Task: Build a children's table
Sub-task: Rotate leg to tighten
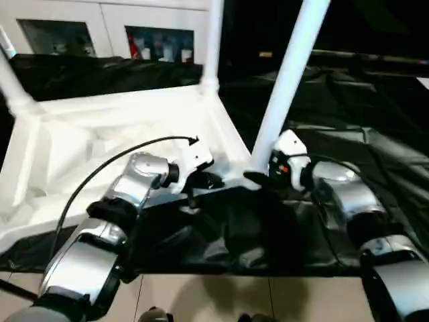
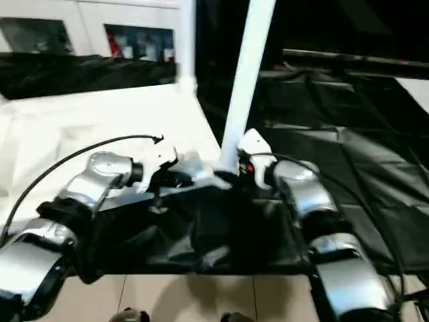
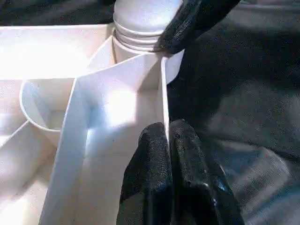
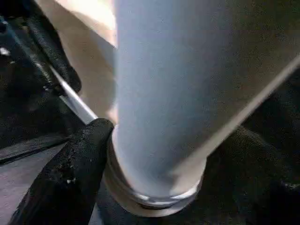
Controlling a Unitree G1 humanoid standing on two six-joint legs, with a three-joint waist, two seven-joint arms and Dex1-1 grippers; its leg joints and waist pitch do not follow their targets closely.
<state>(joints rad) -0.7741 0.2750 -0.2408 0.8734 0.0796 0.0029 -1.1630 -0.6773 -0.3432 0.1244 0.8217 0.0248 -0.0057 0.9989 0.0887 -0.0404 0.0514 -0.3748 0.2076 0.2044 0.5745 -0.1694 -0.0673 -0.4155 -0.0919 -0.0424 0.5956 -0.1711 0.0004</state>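
The children's table lies upside down on black cloth, its white top (image 1: pixel 100 127) showing the ribbed underside. Three white tube legs stand in corner sockets: one at the far left (image 1: pixel 13 84), one at the back (image 1: pixel 213 40), and one tilted at the near right corner (image 1: pixel 288 74). My left gripper (image 3: pixel 168 154) is shut on the top's thin rim wall (image 3: pixel 164 93) just beside that near right corner. My right gripper (image 4: pixel 168 136) is open, its black fingers (image 4: pixel 70 178) standing on either side of the tilted leg's ringed base (image 4: pixel 154 197).
Black cloth (image 1: pixel 362 121) covers the work surface out to the right and back. A white cabinet with glass doors (image 1: pixel 100 30) stands behind the table top. Pale floor tiles (image 1: pixel 201 295) run along the near edge. A black cable (image 1: pixel 100 164) arcs over my left forearm.
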